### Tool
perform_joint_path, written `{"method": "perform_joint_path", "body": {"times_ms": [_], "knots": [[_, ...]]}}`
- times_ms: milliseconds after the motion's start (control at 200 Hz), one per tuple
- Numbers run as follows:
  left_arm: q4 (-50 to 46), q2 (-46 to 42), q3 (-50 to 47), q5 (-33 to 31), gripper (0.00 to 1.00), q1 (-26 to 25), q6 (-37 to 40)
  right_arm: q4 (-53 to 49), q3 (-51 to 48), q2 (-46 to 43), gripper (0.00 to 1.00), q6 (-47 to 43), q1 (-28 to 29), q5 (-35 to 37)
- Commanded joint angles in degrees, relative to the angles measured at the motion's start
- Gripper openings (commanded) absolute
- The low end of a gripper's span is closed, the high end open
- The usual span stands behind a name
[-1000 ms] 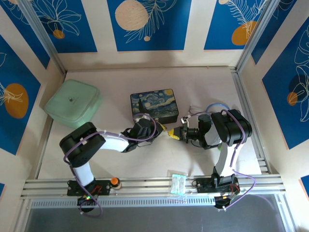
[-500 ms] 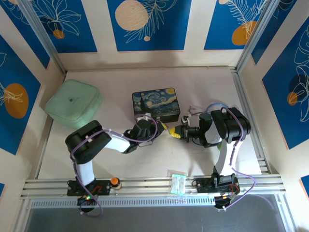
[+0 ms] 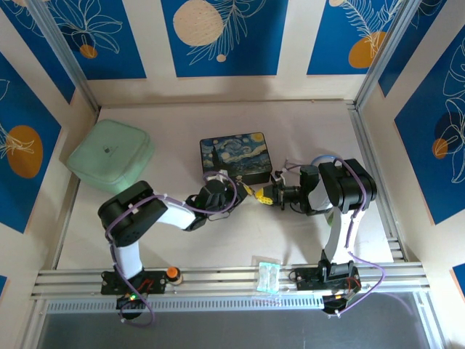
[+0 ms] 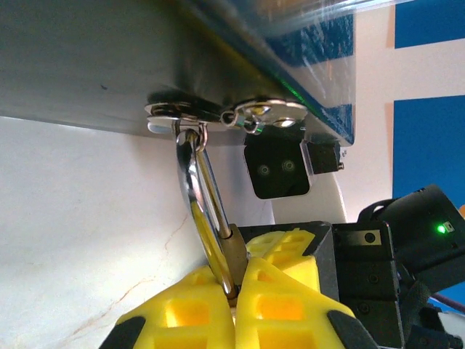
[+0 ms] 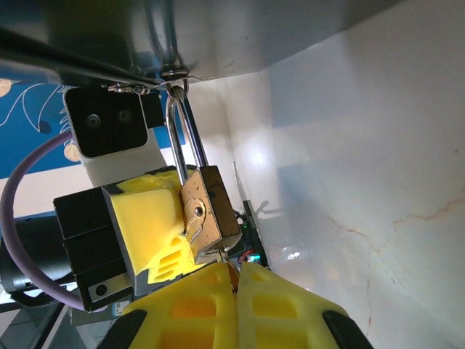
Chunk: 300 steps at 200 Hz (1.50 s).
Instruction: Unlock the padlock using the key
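Top: left gripper and right gripper stood tip to tip before the starry-night box. Left wrist: the left clamped the padlock, which hung from the hasp. Right wrist: closed jaws lay directly below its keyway; key indiscernible.

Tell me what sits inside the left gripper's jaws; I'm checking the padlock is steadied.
The padlock, brass body pinched between the left gripper's yellow fingers, shackle hooked through the starry-night box's latch. Those fingers cover most of the body in the left wrist view.

Overhead view above table; both wrist views close on shared padlock.
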Motion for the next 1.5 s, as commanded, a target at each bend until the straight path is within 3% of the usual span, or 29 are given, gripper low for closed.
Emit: {"method": "perform_joint_path", "body": {"times_ms": [0,190,800,1006,1201,1401,1476,1496], "knots": [[5.24,-1.02,0.28,9.87,0.00,-1.23,-3.02,-4.49,1.44,-0.35,0.02,-2.70,-0.71,0.07],[3.42,-1.67,0.82,9.75,0.00,-1.25,-2.72,-4.70,0.91,-2.57,0.03,-2.04,0.18,3.66],[-4.30,-2.12,1.26,7.06,0.00,0.83,-0.26,-3.20,-4.13,-8.18,0.20,-2.41,1.81,10.79],[-7.85,-2.62,2.27,5.81,0.00,1.44,1.69,-22.63,-4.92,-17.09,0.26,-14.27,2.37,16.49],[-12.79,-3.80,3.03,5.12,0.00,1.52,3.13,-47.22,0.11,-25.27,0.42,-27.10,6.00,28.41],[-12.06,-3.45,2.68,5.12,0.00,1.53,2.74,-56.57,1.38,-31.18,0.48,-32.49,9.62,40.66],[-14.43,-4.34,2.74,4.83,0.00,1.52,3.64,-58.80,1.26,-35.00,0.64,-35.49,12.76,48.52],[-15.43,-4.67,2.82,4.71,0.00,1.52,4.03,-59.35,1.26,-36.20,0.77,-36.23,13.77,50.73]]}}
